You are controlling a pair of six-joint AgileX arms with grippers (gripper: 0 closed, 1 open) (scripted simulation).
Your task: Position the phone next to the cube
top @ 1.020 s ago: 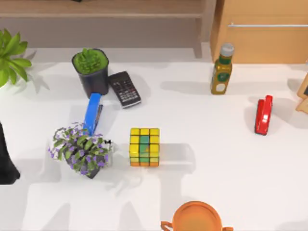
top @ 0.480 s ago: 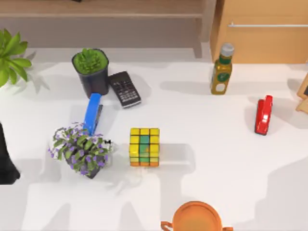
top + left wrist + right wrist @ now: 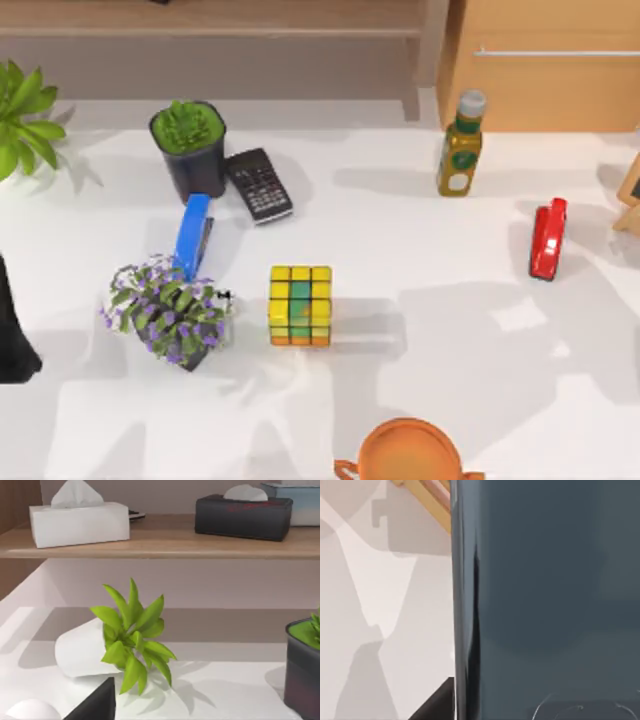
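Cube [image 3: 300, 305], 3x3 puzzle type with black grid lines and yellow, green and orange squares, is seated flat on the white bench [image 3: 420, 260], taken here as the landmark.

The large flat phone [image 3: 550, 600], with a glossy dark grey-blue face, is seen very close in the right wrist view, one long edge running straight up the frame with white bench behind it. Its place relative to the cube cannot be told. A dark part of the right tool [image 3: 437, 702] is seen beside that edge. Whether the tool is apart or clamped on the phone cannot be told.

The left arm [image 3: 12, 330] is parked well left of the cube, at the bench edge. A dark part of the left tool [image 3: 95, 705] is seen in the left wrist view; its state cannot be told. A green leafy plant [image 3: 132, 635] is faced by it, below a wooden shelf [image 3: 160, 545] carrying a white tissue box [image 3: 79, 522] and a black tissue box [image 3: 243, 516].

Around the cube:
- purple-flowered potted plant [image 3: 168, 322] near, to the left
- blue stapler [image 3: 192, 235] behind and to the left
- black keypad handset [image 3: 259, 185] behind, beside a dark pot of green succulent [image 3: 188, 148]
- yellow-green oil bottle [image 3: 460, 145] behind, to the right, upright
- red stapler [image 3: 547, 238] well apart, to the right
- orange round pot [image 3: 410, 455] in front, to the right
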